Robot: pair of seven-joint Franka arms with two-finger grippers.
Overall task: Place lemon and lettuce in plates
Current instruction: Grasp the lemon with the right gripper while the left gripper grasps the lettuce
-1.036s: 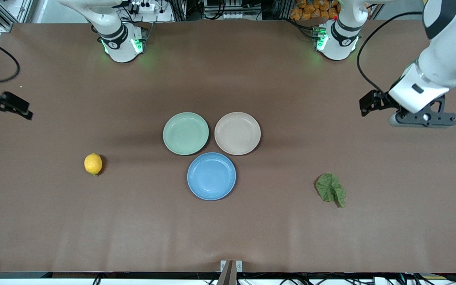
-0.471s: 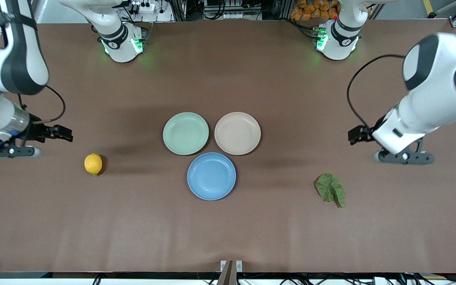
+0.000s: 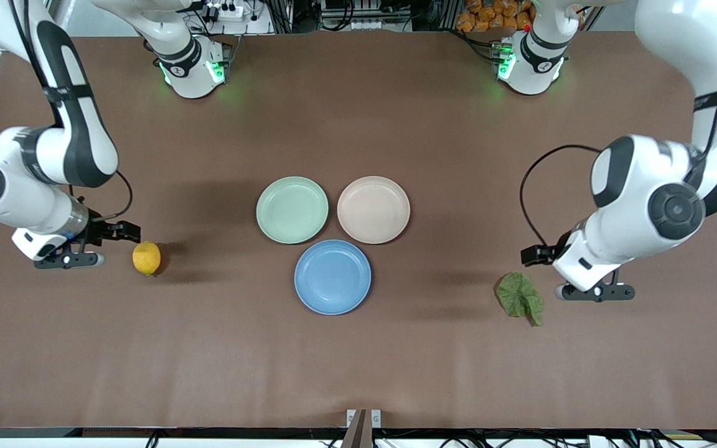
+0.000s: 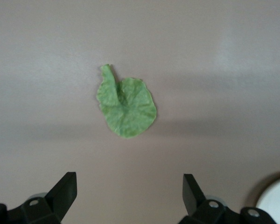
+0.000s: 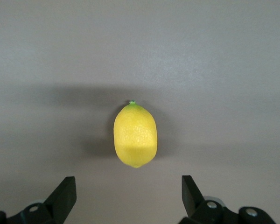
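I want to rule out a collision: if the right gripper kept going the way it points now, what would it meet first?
Probably the lemon: it lies centred ahead of the right gripper's open fingers, with only bare table between. Depth is unclear.

A pale mint-green plate [image 3: 292, 210] sits upright and bare near the middle of the desk [image 3: 358, 367]. The desk is covered with a plain brown sheet showing faint creases toward the camera edge. A small grey bracket [image 3: 363, 418] is fixed at the desk's near edge, at about 6 o'clock from the mint-green plate. Past the desk's top edge, at about 1 o'clock from that plate, a heap of orange packets [image 3: 490, 14] shows among dark cables. At about 11 o'clock from the plate, a white power strip [image 3: 224, 10] lies with plugs in it.
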